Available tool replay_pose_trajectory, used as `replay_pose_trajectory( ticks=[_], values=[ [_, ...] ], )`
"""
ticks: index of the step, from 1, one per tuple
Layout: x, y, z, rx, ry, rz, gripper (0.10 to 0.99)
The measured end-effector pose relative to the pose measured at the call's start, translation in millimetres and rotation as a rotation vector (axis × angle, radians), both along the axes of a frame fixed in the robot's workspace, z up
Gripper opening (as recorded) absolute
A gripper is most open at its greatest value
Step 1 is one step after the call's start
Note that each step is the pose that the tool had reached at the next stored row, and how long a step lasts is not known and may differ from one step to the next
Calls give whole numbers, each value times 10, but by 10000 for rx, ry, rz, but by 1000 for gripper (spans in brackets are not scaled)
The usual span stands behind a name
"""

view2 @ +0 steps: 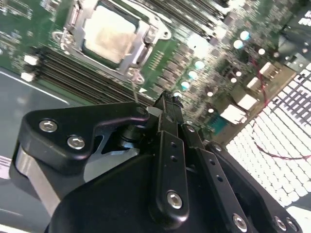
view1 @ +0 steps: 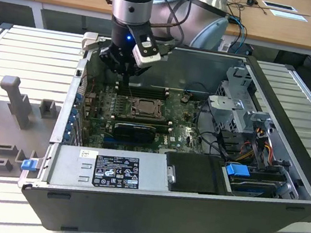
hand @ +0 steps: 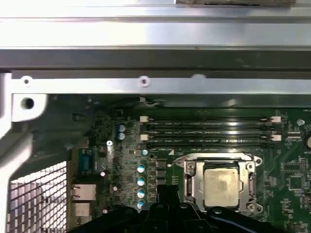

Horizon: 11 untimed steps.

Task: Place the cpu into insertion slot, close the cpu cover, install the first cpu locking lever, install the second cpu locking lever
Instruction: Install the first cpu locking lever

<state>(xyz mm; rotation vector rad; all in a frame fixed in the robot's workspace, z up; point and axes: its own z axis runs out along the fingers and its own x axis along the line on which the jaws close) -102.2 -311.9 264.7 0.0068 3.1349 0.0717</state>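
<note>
exterior view, gripper: the gripper (view1: 122, 74) hangs low inside the open computer case (view1: 147, 214), over the far part of the green board (view1: 179, 136)
exterior view, slot: the insertion slot (view1: 129, 107) sits just near-side of the gripper and a bit to the exterior view's right, close but not touching as far as I can tell
second wrist view, cpu: the cpu (view2: 109, 31) is lying flat in the slot, so that part looks done
second wrist view, cover: the cpu cover (view2: 127, 62) looks folded down around the chip, with the metal top showing through the cut-out
second wrist view, lever: one thin locking lever (view2: 135, 90) stands up off the socket, right beside the gripper tip
second wrist view, fingers: the fingers (view2: 168, 145) look pinched together, with nothing visible between them
first wrist view, board: same story, chip framed by the cover, memory slots (hand: 209, 131) just on the far side of it
step, my guess: lever work, can't say if it's the first or second
what it calls for, imo: catching that skinny lever cleanly, pushing it down and tucking it under its hook without scraping the board
</note>
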Motion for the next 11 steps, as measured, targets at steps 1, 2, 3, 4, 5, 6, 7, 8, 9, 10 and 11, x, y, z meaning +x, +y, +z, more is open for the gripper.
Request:
replay_pose_trajectory(
  ticks=[1,2,3,4,5,6,7,8,9,10,11],
  values=[
    [-70,2,-16,2,-15,2,106],
    [-95,7,-28,1,-18,4,106],
    [-103,17,-37,-1,-17,3,106],
    [-103,28,-42,0,-18,4,106],
    [-104,51,-49,0,-17,8,106],
    [-104,90,-53,0,-17,12,106],
    [-103,113,-55,0,-18,14,106],
    [-103,140,-58,-2,-18,17,106],
    [-103,157,-59,-5,-17,18,106],
    [-98,175,-61,-7,-17,19,106],
    [-92,188,-63,-8,-17,21,106]
  ],
)
